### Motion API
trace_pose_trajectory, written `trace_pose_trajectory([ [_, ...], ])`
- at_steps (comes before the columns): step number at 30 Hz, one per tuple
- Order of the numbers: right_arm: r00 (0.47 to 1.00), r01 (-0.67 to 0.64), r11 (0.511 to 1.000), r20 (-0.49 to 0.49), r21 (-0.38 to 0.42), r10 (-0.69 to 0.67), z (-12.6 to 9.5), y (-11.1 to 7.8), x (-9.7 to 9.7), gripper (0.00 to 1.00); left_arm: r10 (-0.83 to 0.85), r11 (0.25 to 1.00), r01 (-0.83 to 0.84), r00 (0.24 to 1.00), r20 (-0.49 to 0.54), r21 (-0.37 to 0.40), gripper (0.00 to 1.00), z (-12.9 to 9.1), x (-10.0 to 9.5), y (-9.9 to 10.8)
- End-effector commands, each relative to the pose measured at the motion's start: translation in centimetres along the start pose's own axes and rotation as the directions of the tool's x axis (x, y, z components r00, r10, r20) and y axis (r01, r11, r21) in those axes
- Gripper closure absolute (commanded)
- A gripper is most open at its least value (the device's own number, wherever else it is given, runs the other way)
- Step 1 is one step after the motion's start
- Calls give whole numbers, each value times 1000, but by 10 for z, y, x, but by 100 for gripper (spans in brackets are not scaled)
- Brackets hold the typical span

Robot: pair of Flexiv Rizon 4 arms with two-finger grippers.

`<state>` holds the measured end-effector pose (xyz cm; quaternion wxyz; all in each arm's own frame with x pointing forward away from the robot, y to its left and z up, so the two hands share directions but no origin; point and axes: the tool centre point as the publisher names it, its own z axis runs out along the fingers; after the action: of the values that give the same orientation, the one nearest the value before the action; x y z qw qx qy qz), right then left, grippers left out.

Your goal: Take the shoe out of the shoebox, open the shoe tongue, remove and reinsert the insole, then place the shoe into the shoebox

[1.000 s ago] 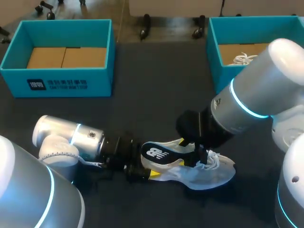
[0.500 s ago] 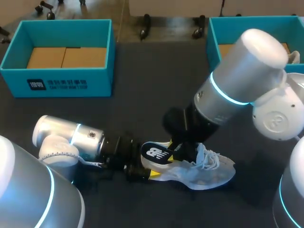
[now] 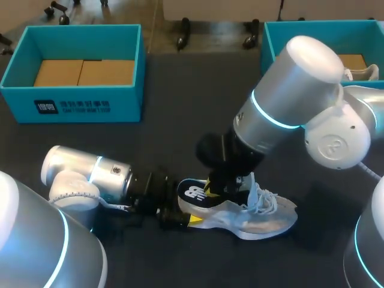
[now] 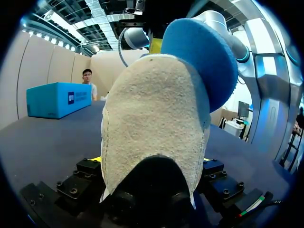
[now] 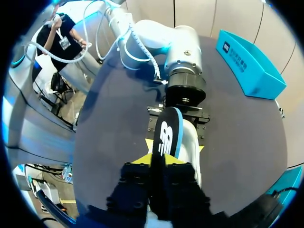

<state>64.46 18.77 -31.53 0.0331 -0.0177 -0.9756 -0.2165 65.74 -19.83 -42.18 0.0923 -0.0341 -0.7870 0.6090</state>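
Leftward swung the right pincer (image 5: 159, 160), pinching the 1 insole (image 5: 168, 135); left pincer (image 3: 175, 215) pinches the 1 shoe (image 3: 264, 219), 2 shoeboxes (image 3: 84, 108) (image 3: 268, 57) behind.

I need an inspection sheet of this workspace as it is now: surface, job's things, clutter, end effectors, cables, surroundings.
Surface: dark table, no spill seen.
Job's things: white shoe on the table; insole raised above the shoe's heel; left box shows only a cardboard floor; right box holds a white laced item, maybe another shoe.
Clutter: nothing seen.
End effectors: left end effector shut on the shoe's heel; right end effector shut on the insole.
Cables: nothing seen lying on the table.
Surroundings: nothing seen reaching over the table.
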Motion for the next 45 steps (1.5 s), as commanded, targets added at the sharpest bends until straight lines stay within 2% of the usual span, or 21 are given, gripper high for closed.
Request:
trace_pose_trajectory([
  [1, 1000, -1, 1000, 7, 13, 1, -1, 4, 1, 100, 0, 1000, 0, 1000, -2, -1, 100, 0, -3, 3],
  [9, 996, -37, 997, 78, 67, 32, -19, 9, 8, 100, 0, 1000, 0, 1000, -2, -1, 100, 0, -3, 3],
  [10, 996, -36, 997, 82, 73, 30, -19, 10, 9, 97, 0, 1000, 0, 1000, -2, -1, 100, 0, -3, 3],
  [12, 995, -43, 995, 90, 90, 34, -17, 13, 10, 80, 0, 1000, 0, 1000, -2, -1, 100, 0, -3, 3],
  [13, 995, -43, 994, 92, 97, 34, -16, 14, 10, 75, 0, 1000, 0, 1000, -2, -1, 100, 0, -3, 3],
  [18, 995, -53, 993, 89, 104, 44, -11, 14, 5, 67, 0, 1000, 0, 1000, -2, -1, 100, 0, -3, 3],
  [26, 996, -59, 994, 67, 93, 53, -14, 11, -5, 61, 0, 1000, 0, 1000, -2, -1, 100, 0, -3, 3],
  [45, 997, -66, 992, -41, 109, 71, -1, 7, -14, 62, 0, 1000, 0, 1000, -2, -1, 100, 0, -3, 3],
])
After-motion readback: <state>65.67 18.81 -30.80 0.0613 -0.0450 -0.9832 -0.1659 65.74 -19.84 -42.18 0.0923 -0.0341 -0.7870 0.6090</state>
